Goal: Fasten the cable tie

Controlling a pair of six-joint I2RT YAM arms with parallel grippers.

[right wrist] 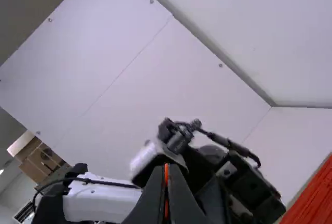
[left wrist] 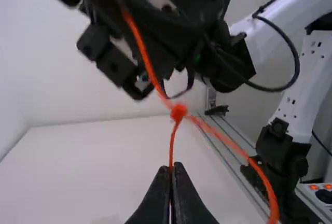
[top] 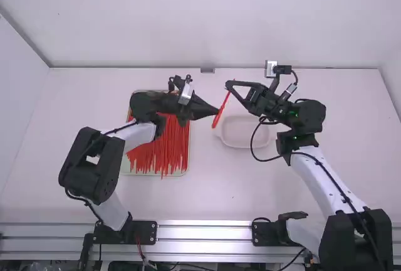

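Observation:
A red cable tie hangs above the table between the two grippers. In the left wrist view the red cable tie runs up from my left gripper, which is shut on it, past a small red head and on toward the other arm's black gripper. My left gripper sits above the table's middle, pointing right. My right gripper faces it from the right and is shut on the tie's upper end. In the right wrist view the red cable tie shows as a thin strip between the closed fingers of my right gripper.
A white board with several red cable ties lies on the table under the left arm. A white shallow tray sits below the right gripper. Metal rail runs along the front edge.

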